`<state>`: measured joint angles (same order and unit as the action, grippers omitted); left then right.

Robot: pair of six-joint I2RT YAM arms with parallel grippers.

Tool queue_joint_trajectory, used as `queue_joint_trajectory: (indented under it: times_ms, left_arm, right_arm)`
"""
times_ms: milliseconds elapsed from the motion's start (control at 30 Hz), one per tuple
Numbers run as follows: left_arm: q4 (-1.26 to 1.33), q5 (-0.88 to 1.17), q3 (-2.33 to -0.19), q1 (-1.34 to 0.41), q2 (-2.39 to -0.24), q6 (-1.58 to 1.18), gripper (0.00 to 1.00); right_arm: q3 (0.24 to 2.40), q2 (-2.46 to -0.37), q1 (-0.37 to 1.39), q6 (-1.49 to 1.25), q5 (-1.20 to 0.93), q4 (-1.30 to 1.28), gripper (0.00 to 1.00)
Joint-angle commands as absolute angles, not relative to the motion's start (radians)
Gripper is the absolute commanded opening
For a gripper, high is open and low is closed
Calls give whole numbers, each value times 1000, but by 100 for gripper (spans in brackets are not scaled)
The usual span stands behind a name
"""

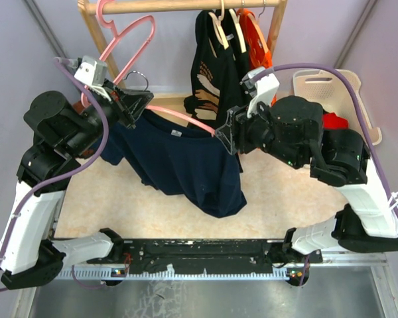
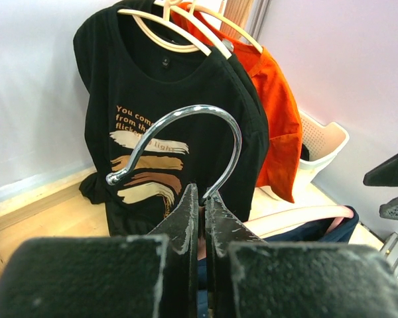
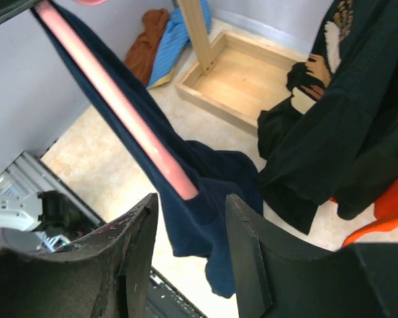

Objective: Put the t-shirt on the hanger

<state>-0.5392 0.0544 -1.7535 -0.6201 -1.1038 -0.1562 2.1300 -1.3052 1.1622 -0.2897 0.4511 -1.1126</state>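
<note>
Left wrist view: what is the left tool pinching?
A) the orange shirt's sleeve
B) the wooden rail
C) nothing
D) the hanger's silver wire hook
D: the left tool is shut on the base of the silver hook of the hanger, and the wire arches up above its tips.

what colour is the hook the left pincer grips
Shiny silver hook, best seen in the left wrist view.

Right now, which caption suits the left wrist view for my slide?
The left gripper pinches the hanger by its silver hook; black printed shirt and orange shirt behind.
</note>
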Motion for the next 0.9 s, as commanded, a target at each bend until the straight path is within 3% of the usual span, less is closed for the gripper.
queue_joint_trajectory:
  times_ms: [0,300,867]
  left_arm:
    - [-482,73,-1795,-618,-1091,-143,0]
    - [-476,87,-1793,-618,-1088,-146,0]
    - [-480,135,-1808,-618,-1075,-154,0]
  right_arm:
    - [2127,-1285,1167,-288,349,-1113,44]
    - [2000,-1207,1166,-312,341,-1089,43]
    - [2015,-1222,1167,-292,357,-1069,36]
